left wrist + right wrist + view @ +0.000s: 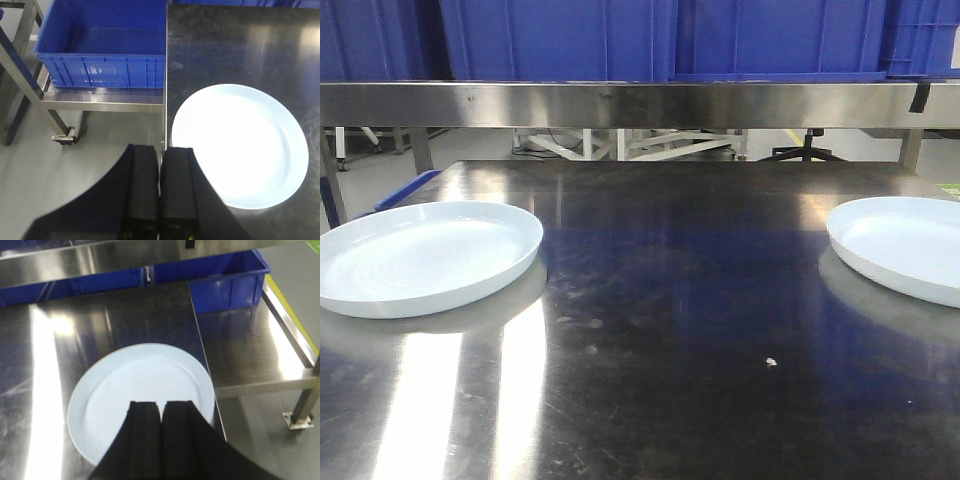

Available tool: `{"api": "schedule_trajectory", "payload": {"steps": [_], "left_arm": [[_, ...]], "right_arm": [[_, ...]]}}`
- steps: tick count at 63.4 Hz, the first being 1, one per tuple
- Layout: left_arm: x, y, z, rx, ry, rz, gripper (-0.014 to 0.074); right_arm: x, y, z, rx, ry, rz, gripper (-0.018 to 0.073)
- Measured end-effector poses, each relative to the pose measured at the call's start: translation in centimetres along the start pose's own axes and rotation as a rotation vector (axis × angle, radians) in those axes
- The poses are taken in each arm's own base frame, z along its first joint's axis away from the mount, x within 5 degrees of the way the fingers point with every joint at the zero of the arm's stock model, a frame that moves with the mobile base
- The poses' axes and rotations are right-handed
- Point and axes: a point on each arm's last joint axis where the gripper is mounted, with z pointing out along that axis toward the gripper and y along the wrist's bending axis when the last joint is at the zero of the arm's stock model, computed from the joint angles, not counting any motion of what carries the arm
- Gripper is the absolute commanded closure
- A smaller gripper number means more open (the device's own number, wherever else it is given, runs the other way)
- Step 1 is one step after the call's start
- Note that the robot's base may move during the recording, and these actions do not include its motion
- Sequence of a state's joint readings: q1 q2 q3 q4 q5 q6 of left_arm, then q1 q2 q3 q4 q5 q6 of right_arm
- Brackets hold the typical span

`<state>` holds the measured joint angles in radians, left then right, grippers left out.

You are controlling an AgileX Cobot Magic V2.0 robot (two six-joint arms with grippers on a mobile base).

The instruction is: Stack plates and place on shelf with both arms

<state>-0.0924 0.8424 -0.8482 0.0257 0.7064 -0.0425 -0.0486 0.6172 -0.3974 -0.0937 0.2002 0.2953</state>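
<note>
Two round white plates lie apart on the dark steel tabletop (pixel 670 300), one at the left (pixel 420 255) and one at the right edge (pixel 905 245). Neither gripper shows in the front view. In the left wrist view my left gripper (pixel 161 150) is shut and empty, hovering over the table's left edge just beside the left plate (pixel 240 145). In the right wrist view my right gripper (pixel 160 404) is shut and empty above the near part of the right plate (pixel 140 385). The shelf (pixel 640 104), a brushed steel rail carrying blue crates, runs across the back.
Blue crates (pixel 660 35) sit on the shelf tier behind the table. To the left of the table a blue crate (pixel 100 47) rests on a low steel rack. Another blue crate (pixel 227 282) stands beyond a lower steel surface (pixel 250 350) at the table's right.
</note>
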Motion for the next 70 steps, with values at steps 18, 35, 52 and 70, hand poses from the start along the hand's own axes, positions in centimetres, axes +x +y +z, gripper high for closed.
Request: {"api": "schedule_trajectory", "payload": {"steps": [18, 35, 52, 70], "left_arm": [[0.0, 0.0, 0.0, 0.004, -0.001, -0.004, 0.0512], [0.0, -0.1, 0.1, 0.008, 0.001, -0.009, 0.0426], [0.0, -0.3, 3.3, 0.018, 0.094, -0.027, 0.0080], [1.1, -0.7, 10.8, 0.038, 0.276, -0.086, 0.0080]], "right_arm": [[-1.0, 0.3, 0.6, -0.033, -0.098, 0.001, 0.0536], [-0.9, 0.3, 0.6, -0.029, -0.086, -0.008, 0.0239], [-0.9, 0.3, 0.6, -0.029, -0.090, -0.023, 0.0090], [-0.9, 0.3, 0.6, -0.029, -0.090, -0.023, 0.0090]]}}
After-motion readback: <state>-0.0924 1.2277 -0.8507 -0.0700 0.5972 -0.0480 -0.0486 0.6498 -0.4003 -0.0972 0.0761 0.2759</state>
